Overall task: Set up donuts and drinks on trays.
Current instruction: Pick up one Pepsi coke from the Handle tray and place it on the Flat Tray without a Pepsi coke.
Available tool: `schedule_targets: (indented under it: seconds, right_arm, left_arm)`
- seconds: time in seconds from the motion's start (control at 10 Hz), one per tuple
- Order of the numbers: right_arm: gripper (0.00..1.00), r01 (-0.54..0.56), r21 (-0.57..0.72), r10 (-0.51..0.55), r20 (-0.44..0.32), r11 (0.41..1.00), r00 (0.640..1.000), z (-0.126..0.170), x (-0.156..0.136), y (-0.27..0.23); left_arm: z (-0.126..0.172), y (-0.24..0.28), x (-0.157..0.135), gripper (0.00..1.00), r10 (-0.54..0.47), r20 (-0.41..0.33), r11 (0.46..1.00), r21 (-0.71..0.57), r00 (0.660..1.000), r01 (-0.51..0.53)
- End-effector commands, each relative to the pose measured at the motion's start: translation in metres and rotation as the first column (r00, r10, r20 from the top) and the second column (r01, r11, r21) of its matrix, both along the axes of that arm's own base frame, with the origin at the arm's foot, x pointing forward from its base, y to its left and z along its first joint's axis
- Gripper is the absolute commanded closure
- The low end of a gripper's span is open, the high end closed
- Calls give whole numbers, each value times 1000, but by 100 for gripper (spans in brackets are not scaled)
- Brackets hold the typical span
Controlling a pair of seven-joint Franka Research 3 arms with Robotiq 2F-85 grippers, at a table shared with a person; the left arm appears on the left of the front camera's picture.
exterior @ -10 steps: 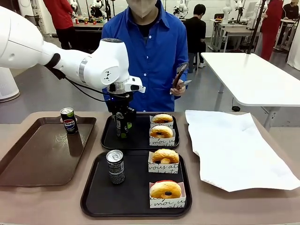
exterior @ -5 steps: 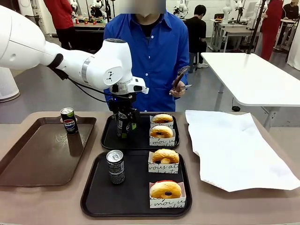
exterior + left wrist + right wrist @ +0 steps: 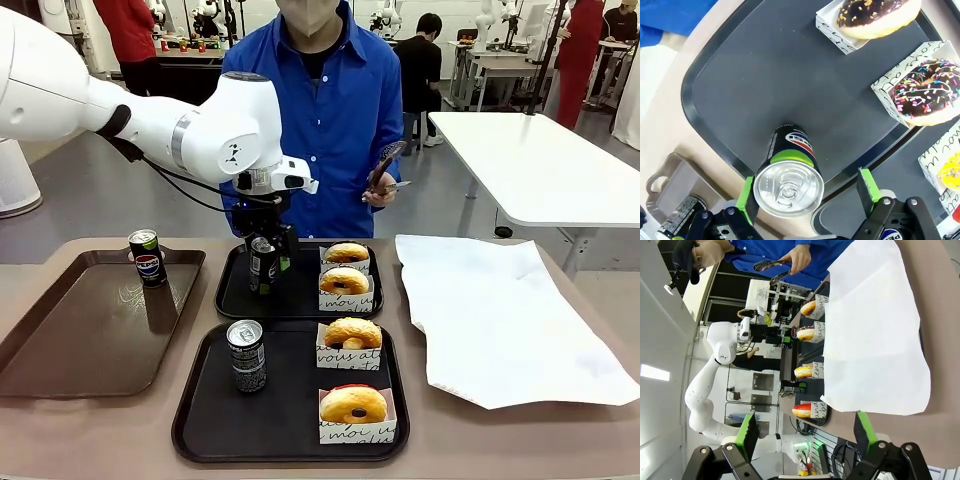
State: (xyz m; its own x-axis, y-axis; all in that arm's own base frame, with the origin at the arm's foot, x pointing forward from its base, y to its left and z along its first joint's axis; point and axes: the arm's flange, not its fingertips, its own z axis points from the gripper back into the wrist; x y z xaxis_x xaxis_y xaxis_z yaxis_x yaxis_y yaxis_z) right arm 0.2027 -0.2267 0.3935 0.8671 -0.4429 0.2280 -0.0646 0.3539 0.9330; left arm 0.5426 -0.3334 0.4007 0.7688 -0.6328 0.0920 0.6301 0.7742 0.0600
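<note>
Front view gives us the left hand hanging over the far black tray, its fingers spread wide either side of a dark can that stands upright on the left half of that tray. From the left wrist view we look straight down on that can's silver top; one green pad sits just beside the top at 9 o'clock, the other pad stands well apart at 3 o'clock, so we grip nothing. On the same tray, at 3 o'clock from the can, two donuts in white paper sleeves sit one behind the other: the farther and the nearer; from the wrist they show chocolate icing, one with coloured sprinkles. The near black tray lies at 6 o'clock from the far one, touching or almost touching it, and carries a second can on its left and two more sleeved donuts on its right, one at the back and one at the front. A longer brown tray lies at 9 o'clock on the surface, with a third can upright at its far right corner. A white sheet of paper covers the surface at 3 o'clock. A person in a blue shirt stands at 12 o'clock holding dark tongs. Our right hand, seen in the right wrist view, is open wide with nothing between its pads.
</note>
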Motion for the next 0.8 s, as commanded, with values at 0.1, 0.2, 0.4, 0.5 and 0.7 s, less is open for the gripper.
schedule_targets:
  seconds: [0.1, 0.2, 0.4, 0.5, 0.7]
  right_arm:
    - [0, 5, 11, -5, 31, 1000, 1000, 0, 2, 1]
    - [0, 5, 11, -5, 31, 1000, 1000, 0, 2, 1]
    - [0, 5, 11, -5, 31, 1000, 1000, 0, 2, 1]
    - [0, 5, 11, -5, 31, 1000, 1000, 0, 2, 1]
    - [0, 5, 11, -5, 31, 1000, 1000, 0, 2, 1]
  left_arm:
    - [13, 10, -8, 0, -24, 27, 999, 45, 999, 23]
    - [21, 11, -10, 0, -26, 34, 998, 53, 999, 24]
    - [42, 16, -23, 0, -22, 44, 996, 82, 999, 19]
    - [58, 21, -36, 0, -14, 55, 995, 97, 998, 9]
    - [90, 41, -68, 0, 24, 28, 998, 60, 999, -25]
